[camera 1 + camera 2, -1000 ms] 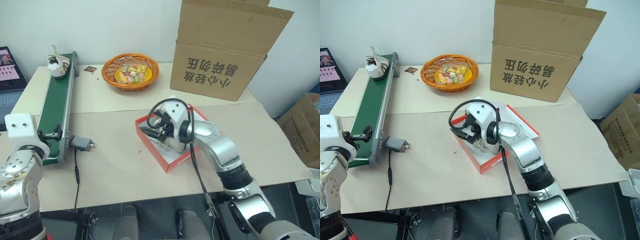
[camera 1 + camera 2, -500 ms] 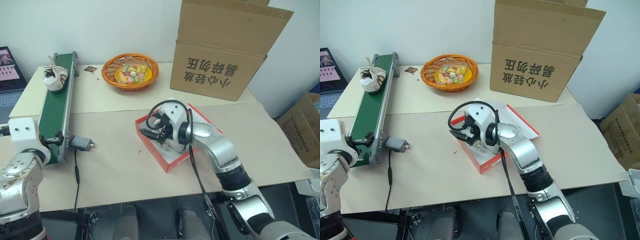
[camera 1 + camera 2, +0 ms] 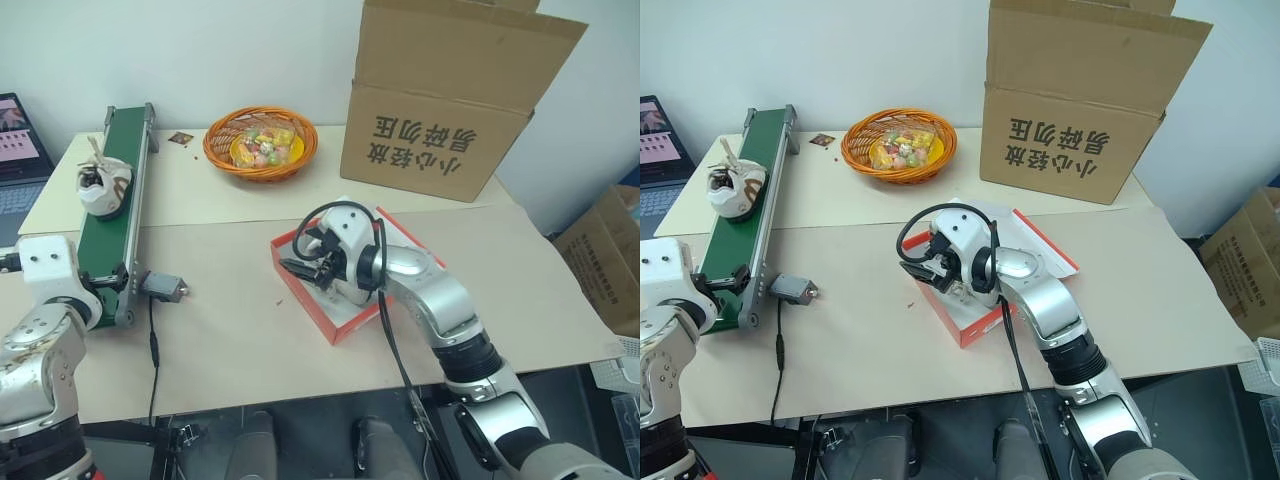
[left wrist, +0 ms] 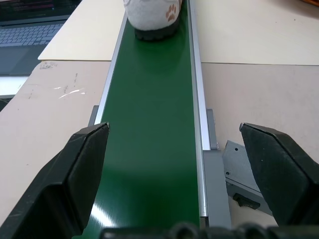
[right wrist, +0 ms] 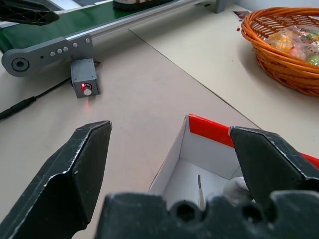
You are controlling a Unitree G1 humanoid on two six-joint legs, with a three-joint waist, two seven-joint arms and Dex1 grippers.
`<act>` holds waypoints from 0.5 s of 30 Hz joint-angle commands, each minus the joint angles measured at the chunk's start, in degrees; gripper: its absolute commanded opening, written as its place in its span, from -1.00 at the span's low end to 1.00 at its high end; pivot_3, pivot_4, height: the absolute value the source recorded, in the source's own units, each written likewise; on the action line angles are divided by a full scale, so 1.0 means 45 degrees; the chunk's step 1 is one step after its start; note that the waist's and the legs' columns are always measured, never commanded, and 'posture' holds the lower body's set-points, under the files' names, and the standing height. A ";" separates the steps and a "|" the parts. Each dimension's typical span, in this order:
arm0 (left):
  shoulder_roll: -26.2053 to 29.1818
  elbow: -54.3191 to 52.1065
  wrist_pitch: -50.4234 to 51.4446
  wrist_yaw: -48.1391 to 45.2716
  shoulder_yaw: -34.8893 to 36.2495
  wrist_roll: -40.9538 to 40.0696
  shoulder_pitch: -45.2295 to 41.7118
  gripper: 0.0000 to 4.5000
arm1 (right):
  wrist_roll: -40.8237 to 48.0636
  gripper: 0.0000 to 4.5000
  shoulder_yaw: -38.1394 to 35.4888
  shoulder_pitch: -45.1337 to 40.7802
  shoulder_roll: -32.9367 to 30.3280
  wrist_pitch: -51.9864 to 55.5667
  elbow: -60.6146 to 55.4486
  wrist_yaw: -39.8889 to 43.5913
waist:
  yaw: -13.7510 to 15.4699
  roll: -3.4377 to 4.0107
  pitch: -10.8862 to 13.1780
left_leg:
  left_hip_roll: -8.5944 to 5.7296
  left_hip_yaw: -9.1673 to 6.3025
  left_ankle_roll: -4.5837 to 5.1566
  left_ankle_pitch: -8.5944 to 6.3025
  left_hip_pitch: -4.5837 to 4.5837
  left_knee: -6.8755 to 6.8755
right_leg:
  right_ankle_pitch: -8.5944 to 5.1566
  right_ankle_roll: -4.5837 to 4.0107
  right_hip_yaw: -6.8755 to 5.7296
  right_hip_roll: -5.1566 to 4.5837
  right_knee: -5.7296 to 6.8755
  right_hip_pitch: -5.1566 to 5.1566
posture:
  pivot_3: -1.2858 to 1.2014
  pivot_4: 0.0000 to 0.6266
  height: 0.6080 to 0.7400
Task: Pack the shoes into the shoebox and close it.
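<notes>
On the green belt [image 3: 112, 215] a shoe [image 3: 103, 186] lies well ahead of the left tool [image 4: 174, 164], fingers apart. The right wrist view shows a second shoe's white toe [image 5: 238, 187] inside the open shoebox [image 5: 212, 130] (hidden in the head views), under the right tool [image 5: 169, 164], fingers also apart.
</notes>
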 commanded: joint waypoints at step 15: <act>0.0104 0.1101 -0.1504 -0.0304 0.0418 0.0294 0.0563 1.00 | 0.0349 0.99 -0.0542 -0.0046 0.0137 0.0181 -0.0841 -0.0186 | 0.0005 0.0000 0.0000 | 0.0001 0.0002 -0.0002 -0.0001 -0.0001 -0.0007 | 0.0001 -0.0007 -0.0001 -0.0003 -0.0002 -0.0006 | 0.03 -0.52 0.52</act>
